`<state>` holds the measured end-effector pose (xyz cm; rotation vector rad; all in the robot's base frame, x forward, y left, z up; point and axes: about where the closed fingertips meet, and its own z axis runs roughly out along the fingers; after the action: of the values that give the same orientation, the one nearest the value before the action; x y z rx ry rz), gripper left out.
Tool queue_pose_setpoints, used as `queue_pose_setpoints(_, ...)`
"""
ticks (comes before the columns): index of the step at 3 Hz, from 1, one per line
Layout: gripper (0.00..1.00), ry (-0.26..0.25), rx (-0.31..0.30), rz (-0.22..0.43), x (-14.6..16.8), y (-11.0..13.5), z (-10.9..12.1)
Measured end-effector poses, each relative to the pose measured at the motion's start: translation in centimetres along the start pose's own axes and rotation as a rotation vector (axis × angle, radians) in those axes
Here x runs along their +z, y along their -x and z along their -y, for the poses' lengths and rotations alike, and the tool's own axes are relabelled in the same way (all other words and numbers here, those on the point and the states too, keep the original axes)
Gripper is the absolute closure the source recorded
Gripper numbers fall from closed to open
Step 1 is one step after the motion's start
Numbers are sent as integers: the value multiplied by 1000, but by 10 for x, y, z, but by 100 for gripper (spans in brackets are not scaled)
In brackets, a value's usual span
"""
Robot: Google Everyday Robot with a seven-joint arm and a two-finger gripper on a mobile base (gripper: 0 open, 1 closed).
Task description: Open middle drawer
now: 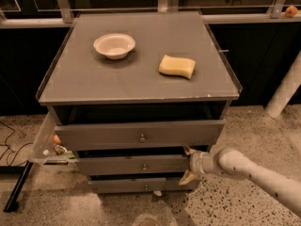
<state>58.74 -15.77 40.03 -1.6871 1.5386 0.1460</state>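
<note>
The middle drawer [131,165] sits second in the stack, its knob [144,166] at the centre of the front. The gripper [187,164] is well right of the knob, at the front's right end. Its fingers [188,150] are spread, one above the front's top edge and one below its lower edge. Pulling from so far off the knob could skew the drawer and jam it. The tips could slip off the edges, or the upper one might snag the top drawer [117,135] above the knob.
</note>
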Motion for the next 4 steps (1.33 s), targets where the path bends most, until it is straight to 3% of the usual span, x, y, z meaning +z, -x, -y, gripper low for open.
queue_pose_setpoints(2,0,28,24,-8,9,-14,-4)
queue_pose_setpoints(3,16,28,24,-8,9,-13,-4)
queue_pose_setpoints(4,39,28,24,-5,6,-9,-1)
